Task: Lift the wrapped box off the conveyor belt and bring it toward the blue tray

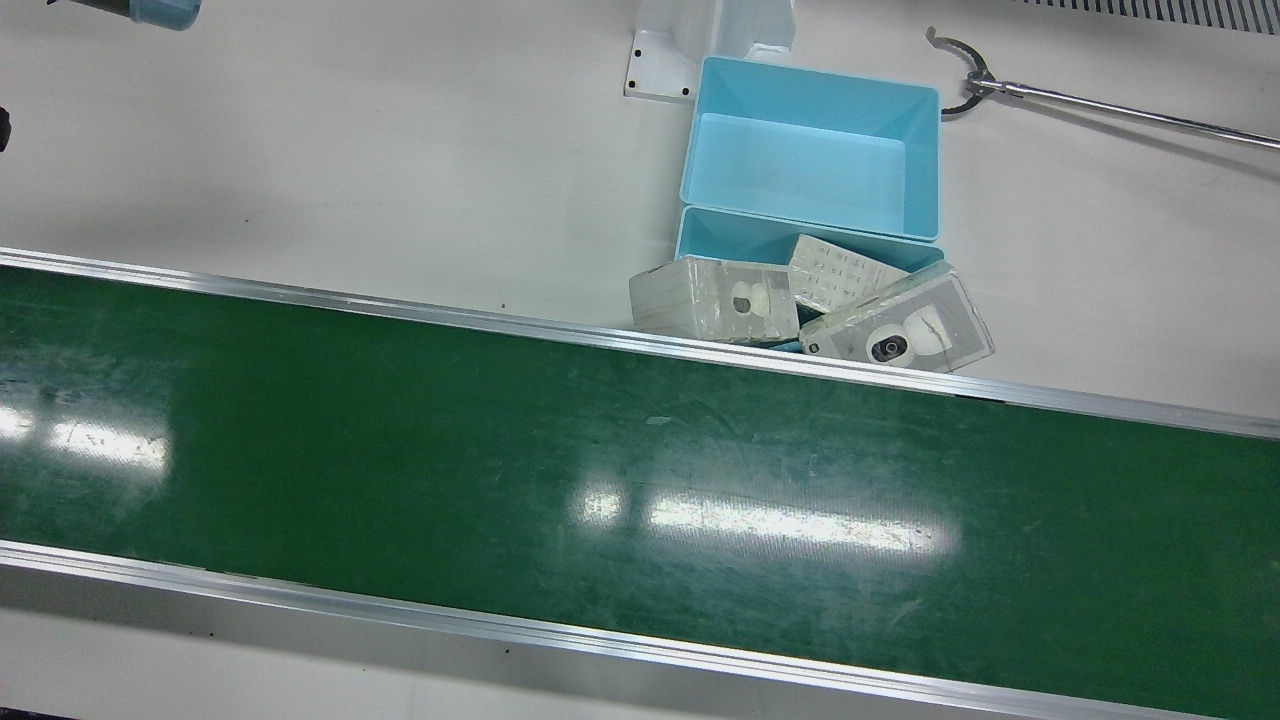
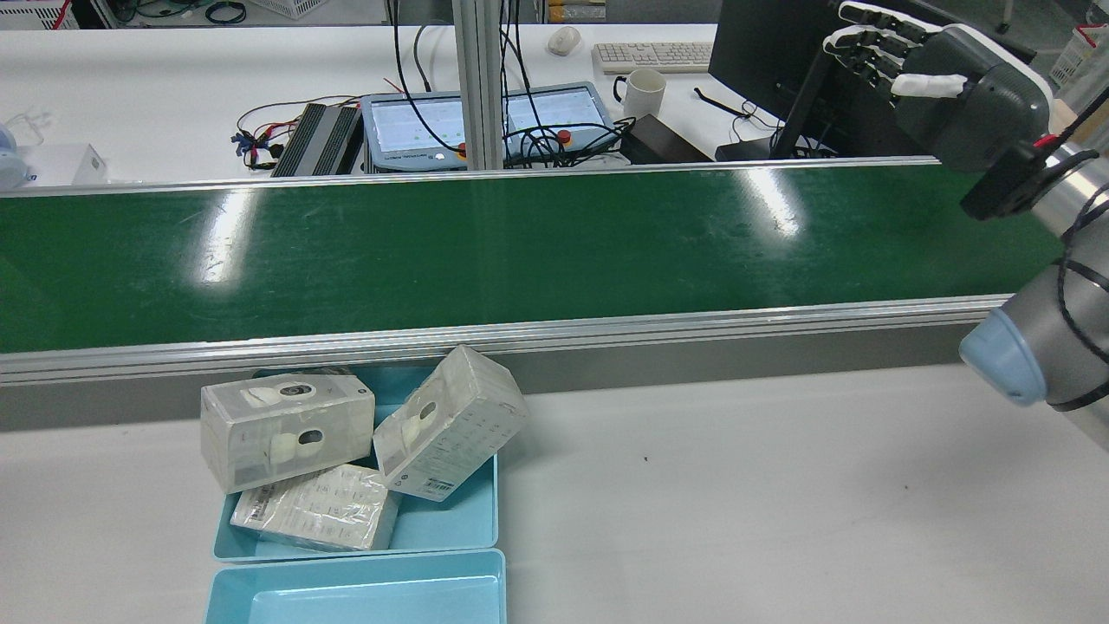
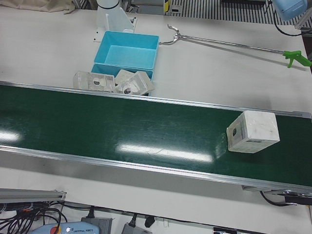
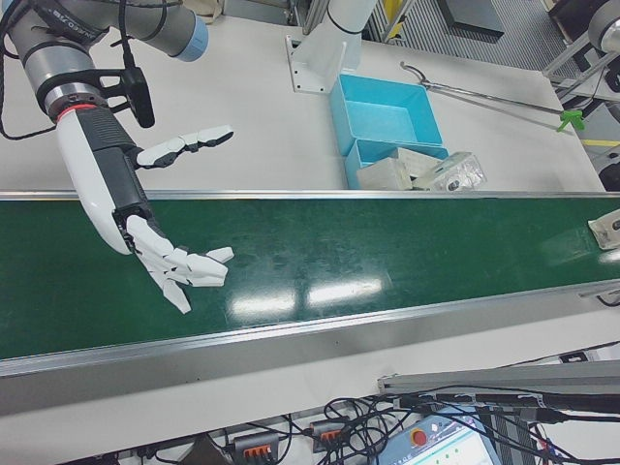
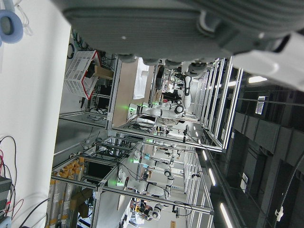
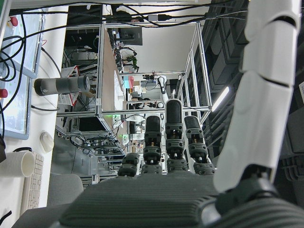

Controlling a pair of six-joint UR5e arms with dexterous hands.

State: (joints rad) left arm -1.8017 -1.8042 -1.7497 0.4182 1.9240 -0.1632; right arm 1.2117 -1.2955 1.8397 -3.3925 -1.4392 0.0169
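A wrapped white box [image 3: 253, 131] lies on the green conveyor belt [image 3: 122, 131] at its far right end in the left-front view. It just shows at the right edge of the right-front view [image 4: 608, 231]. My right hand [image 2: 936, 78] is open and empty, fingers spread, raised over the other end of the belt, far from the box; it also shows in the right-front view [image 4: 145, 213]. An empty blue tray [image 1: 700, 150] stands beside the belt. Only the palm, thumb and fingertips of my left hand [image 5: 190, 23] show, so its fingers cannot be judged.
A second blue tray [image 2: 450, 530] next to the belt rail holds three wrapped boxes [image 2: 286, 429], two leaning over its edge. A long metal grabber tool [image 3: 229, 45] lies on the white table to the right of the trays. An arm pedestal [image 1: 700, 40] stands behind them.
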